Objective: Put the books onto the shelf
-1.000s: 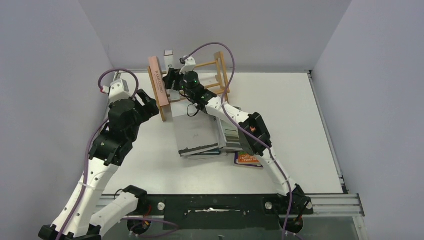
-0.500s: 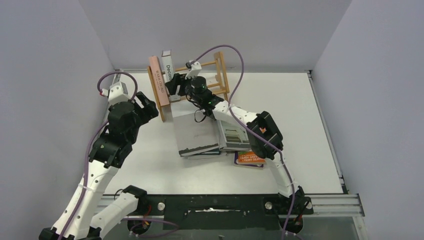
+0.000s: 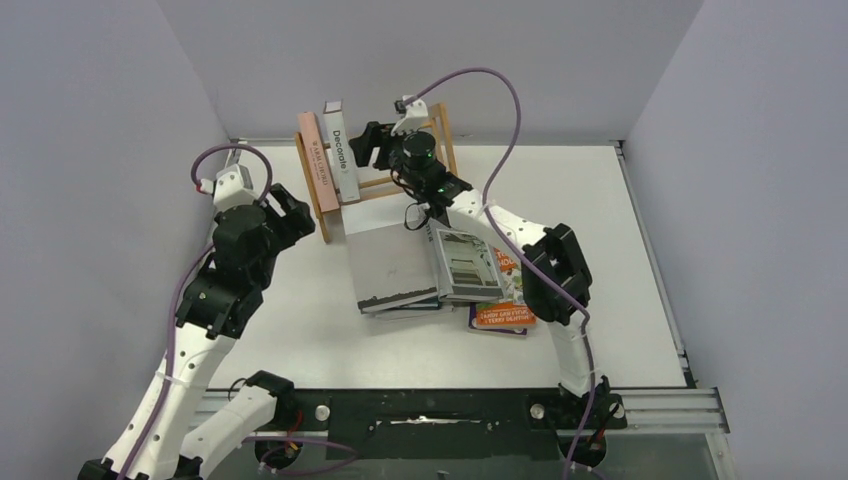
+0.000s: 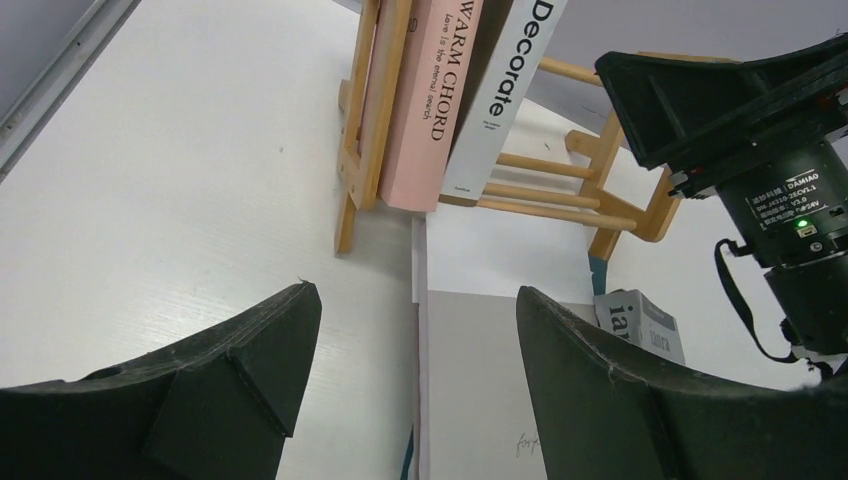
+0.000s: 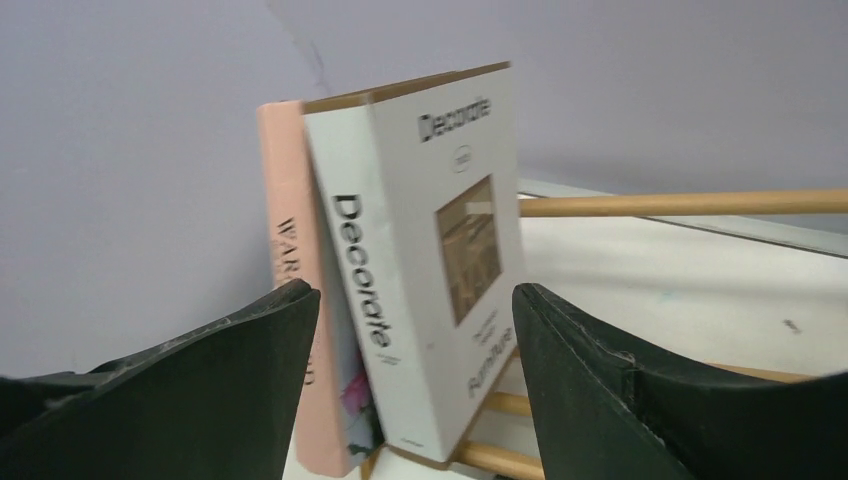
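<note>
Left gripper (image 4: 415, 310) hovers high, jaws spread wide and empty, aimed at the light-wood ladder-ended shelf (image 4: 362, 130). There the pink "Warm Chord" book (image 4: 425, 110) leans on the left end, propping the tilted white "Decorate" book (image 4: 505, 100). Right gripper (image 5: 415, 300) faces it, wrist level, jaws wide, gripping nothing. The large grey hardback (image 3: 390, 262) lies flat on the white table (image 3: 620, 250), waiting.

Cannot read past "WAR" on the pink Warm Chord spine (image 5: 285, 200): rest behind the right gripper (image 5: 415, 295). Decorate (image 4: 505, 100) top clipped at frame edge. Cannot make out lower stack (image 3: 390, 265) titles; orange paperback (image 3: 500, 317) largely buried.
</note>
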